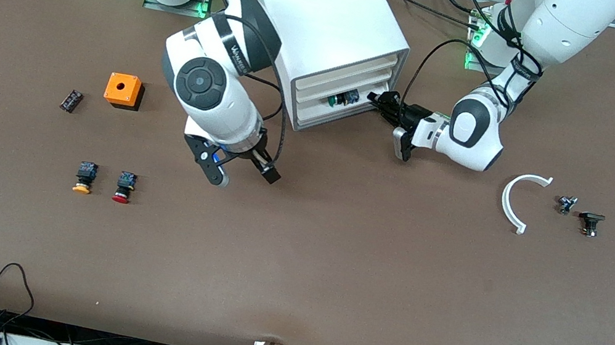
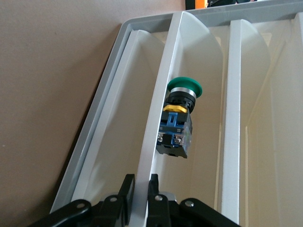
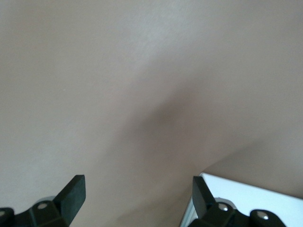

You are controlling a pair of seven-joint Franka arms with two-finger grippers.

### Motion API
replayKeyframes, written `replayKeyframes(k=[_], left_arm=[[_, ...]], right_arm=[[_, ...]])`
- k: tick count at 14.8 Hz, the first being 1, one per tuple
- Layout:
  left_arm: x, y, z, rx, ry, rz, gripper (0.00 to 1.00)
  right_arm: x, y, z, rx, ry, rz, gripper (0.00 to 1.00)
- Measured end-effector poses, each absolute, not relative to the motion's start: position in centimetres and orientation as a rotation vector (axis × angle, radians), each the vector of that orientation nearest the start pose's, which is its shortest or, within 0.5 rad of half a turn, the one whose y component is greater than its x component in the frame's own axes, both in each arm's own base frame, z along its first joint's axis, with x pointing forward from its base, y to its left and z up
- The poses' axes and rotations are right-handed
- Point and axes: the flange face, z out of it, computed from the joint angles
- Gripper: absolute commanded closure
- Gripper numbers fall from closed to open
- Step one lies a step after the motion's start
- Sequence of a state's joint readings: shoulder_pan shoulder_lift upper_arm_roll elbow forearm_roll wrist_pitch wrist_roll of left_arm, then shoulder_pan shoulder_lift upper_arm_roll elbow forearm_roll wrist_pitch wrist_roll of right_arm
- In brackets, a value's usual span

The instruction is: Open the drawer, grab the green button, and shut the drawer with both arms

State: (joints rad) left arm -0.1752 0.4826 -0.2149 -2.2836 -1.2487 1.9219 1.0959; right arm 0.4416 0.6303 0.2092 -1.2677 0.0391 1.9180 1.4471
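Note:
The white cabinet [image 1: 321,18] stands at the middle of the table's robot side. My left gripper [image 1: 379,99] is at its front, shut on the cream-white front [image 2: 156,118] of one drawer, fingers [image 2: 127,191] pinching it from both sides. The drawer stands pulled out a little. The green-capped button [image 2: 179,120] lies on its side inside it, and it shows in the front view [image 1: 339,100] too. My right gripper [image 1: 243,174] hangs open and empty over bare table beside the cabinet's corner; its fingertips [image 3: 75,189] frame the brown tabletop.
An orange box [image 1: 123,90], a small black part [image 1: 71,100], a yellow-capped button [image 1: 83,177] and a red-capped button [image 1: 123,187] lie toward the right arm's end. A white curved piece [image 1: 518,198] and two small parts [image 1: 578,215] lie toward the left arm's end.

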Motion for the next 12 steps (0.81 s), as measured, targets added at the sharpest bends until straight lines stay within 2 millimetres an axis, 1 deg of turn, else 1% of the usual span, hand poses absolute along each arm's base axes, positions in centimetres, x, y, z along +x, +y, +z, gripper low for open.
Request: replayKeyframes(k=[2,3,5,7,9,11,12], left_arm=[[40.9,-24.2,14.2,1.89,-0.448,-0.363,1.0],[41.7,-23.8,14.3,1.895,-0.443,-0.344,1.0],[44.1,-22.8,14.2,1.904,-0.423,-0.298,1.0],[46.7,-21.9,13.5,1.905,-0.43,-0.273,1.0],[48.7,-21.3,13.0,1.898,-0.458,-0.266,1.0],[49.9,-20.6,12.9,1.903,-0.461,-0.251,1.0],[50.4,-20.3,12.9,1.908,-0.462,-0.24,1.0]], right_arm=[[59.8,43.4,40.0,-2.735,1.278,0.184,0.0],[59.5,44.3,40.2,-2.724,1.289,0.184,0.0],[58.9,45.6,40.4,-2.707,1.311,0.184,0.0],[58.2,46.6,40.6,-2.695,1.329,0.185,0.0],[57.5,47.8,40.5,-2.676,1.353,0.185,0.0],[56.8,49.3,40.0,-2.644,1.378,0.18,0.0],[56.4,50.1,39.4,-2.631,1.392,0.182,0.0]])
